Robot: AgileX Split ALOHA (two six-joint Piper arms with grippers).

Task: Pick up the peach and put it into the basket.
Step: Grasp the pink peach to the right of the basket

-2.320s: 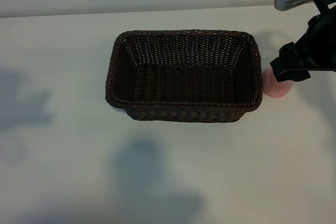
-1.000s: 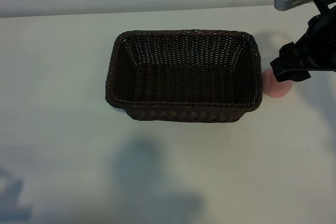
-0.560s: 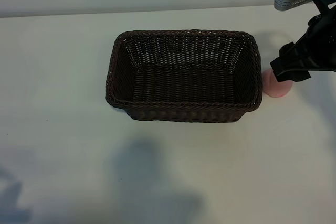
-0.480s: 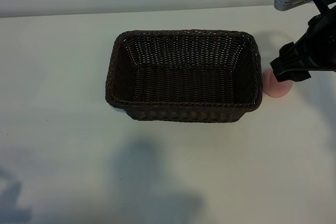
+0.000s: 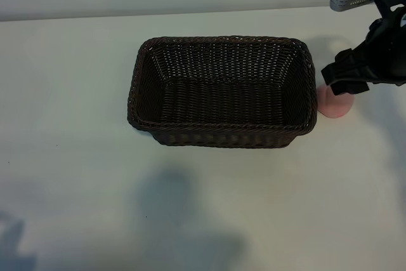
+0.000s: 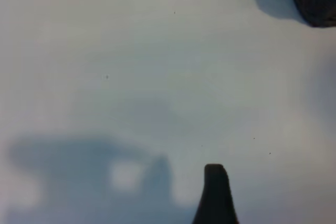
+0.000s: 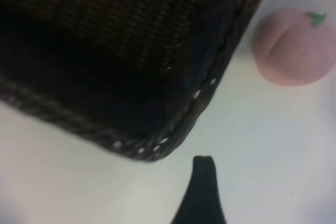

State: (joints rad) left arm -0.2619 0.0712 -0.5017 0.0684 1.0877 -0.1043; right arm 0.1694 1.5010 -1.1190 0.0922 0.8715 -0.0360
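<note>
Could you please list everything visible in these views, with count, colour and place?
basket: one, dark brown wicker, middle of the table, nothing inside it.
peach: one, pale pink with a tiny green bit on top, on the table just outside the basket's right end, partly hidden by the right arm in the exterior view.
table: one, white, under everything.
right end effector: one, black, open, above the peach, holding nothing.
left end effector: one, black, open; only a fingertip shows in the left wrist view, over bare table away from the basket.
</note>
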